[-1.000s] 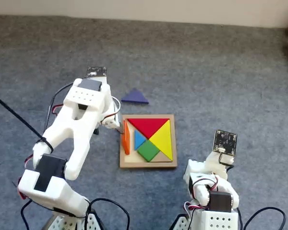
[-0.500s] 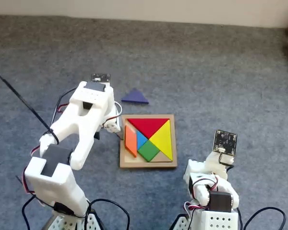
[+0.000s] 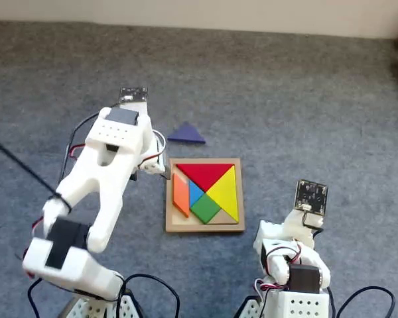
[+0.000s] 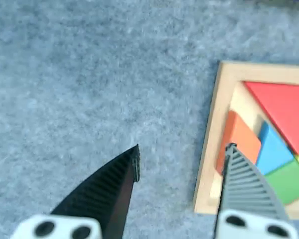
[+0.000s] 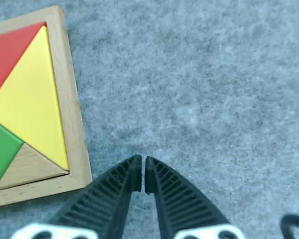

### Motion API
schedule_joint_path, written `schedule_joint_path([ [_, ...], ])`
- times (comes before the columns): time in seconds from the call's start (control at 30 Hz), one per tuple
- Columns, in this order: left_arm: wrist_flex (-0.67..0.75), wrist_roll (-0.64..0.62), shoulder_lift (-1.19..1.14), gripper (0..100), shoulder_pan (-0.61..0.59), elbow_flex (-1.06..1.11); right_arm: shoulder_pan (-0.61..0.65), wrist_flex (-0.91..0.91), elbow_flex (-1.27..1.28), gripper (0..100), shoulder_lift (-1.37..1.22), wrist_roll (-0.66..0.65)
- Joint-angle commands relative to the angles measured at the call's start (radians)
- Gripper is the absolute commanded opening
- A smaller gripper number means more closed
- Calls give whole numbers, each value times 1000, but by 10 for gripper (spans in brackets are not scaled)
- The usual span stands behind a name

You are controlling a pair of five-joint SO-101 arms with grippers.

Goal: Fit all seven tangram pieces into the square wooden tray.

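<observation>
The square wooden tray (image 3: 204, 228) lies on the grey carpet. Flat in it are a red triangle (image 3: 205, 174), a yellow triangle (image 3: 227, 193), a green square (image 3: 205, 209), a small blue triangle (image 3: 193, 193) and an orange parallelogram (image 3: 180, 194) along its left side. A dark blue triangle (image 3: 186, 134) lies on the carpet beyond the tray. My left gripper (image 4: 183, 152) is open and holds nothing; one fingertip (image 4: 232, 158) hangs over the orange parallelogram (image 4: 239, 139) at the tray's rim (image 4: 214, 124). My right gripper (image 5: 142, 164) is shut above bare carpet beside the tray's rim (image 5: 72, 99).
A tan triangular area (image 5: 25, 172) shows at one tray corner, next to the yellow triangle (image 5: 30, 99). The right arm (image 3: 295, 255) sits folded near the front edge. Open carpet stretches to the right and far side. A black cable (image 3: 20, 165) runs at the left.
The orange parallelogram stood on edge at the tray's left side and now lies flat inside. The left arm has risen slightly.
</observation>
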State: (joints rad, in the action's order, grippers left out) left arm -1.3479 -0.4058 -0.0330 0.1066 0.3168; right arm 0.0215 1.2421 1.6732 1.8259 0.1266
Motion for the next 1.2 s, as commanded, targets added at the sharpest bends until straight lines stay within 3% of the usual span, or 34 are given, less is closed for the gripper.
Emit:
schedule_joint_path([
  [0.0, 20, 9, 96, 266, 62, 48, 10, 8, 136, 33, 22, -6],
  [0.13, 52, 9, 99, 266, 119, 93, 10, 8, 136, 33, 22, -6],
  [0.33, 150, 9, 99, 266, 122, 166, 10, 8, 136, 33, 22, -6],
  [0.57, 158, 15, 24, 266, 122, 153, 10, 8, 136, 33, 22, -6],
  [0.9, 43, 43, -318, 265, 117, -148, 10, 8, 136, 33, 22, -6],
  [1.17, 23, 41, -386, 265, 76, -272, 10, 8, 136, 33, 22, -6],
])
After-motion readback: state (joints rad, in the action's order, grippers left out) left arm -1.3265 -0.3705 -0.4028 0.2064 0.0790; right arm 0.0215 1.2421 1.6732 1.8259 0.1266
